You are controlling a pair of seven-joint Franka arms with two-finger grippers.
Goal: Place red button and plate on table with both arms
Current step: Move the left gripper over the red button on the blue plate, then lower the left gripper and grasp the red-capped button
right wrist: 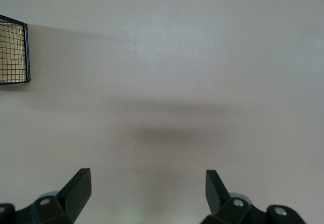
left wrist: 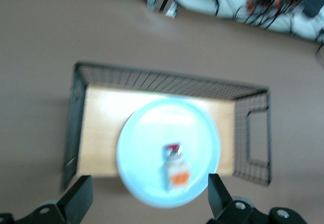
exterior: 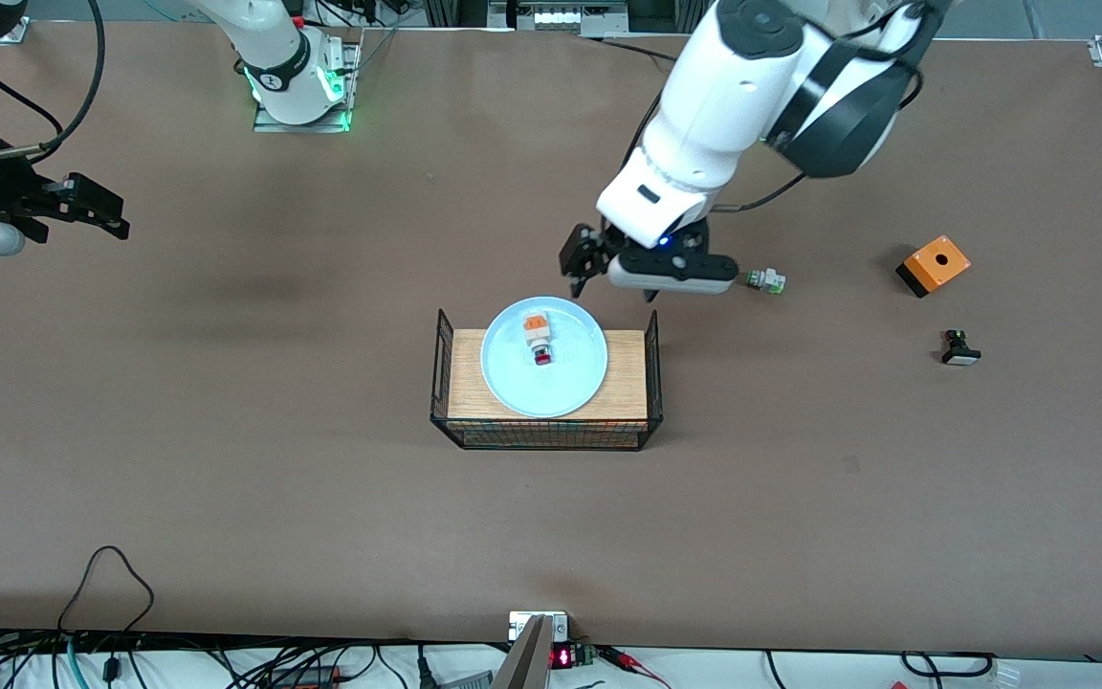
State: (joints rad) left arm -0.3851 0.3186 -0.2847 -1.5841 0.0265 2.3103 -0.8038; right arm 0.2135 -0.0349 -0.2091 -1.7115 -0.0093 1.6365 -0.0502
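Button (left wrist: 174, 164) on plate (left wrist: 147, 148) shows beneath the spread, empty left claw (left wrist: 147, 201); spread, empty right claw (right wrist: 147, 196) waits over bare tabletop (right wrist: 202, 57).

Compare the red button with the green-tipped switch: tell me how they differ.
The red button has a red cap and orange rear block; the green-tipped switch is white with a green end. The red button lies in the plate on the wire-sided board; the green-tipped switch lies on the table, toward the left arm's end. Both are tiny.
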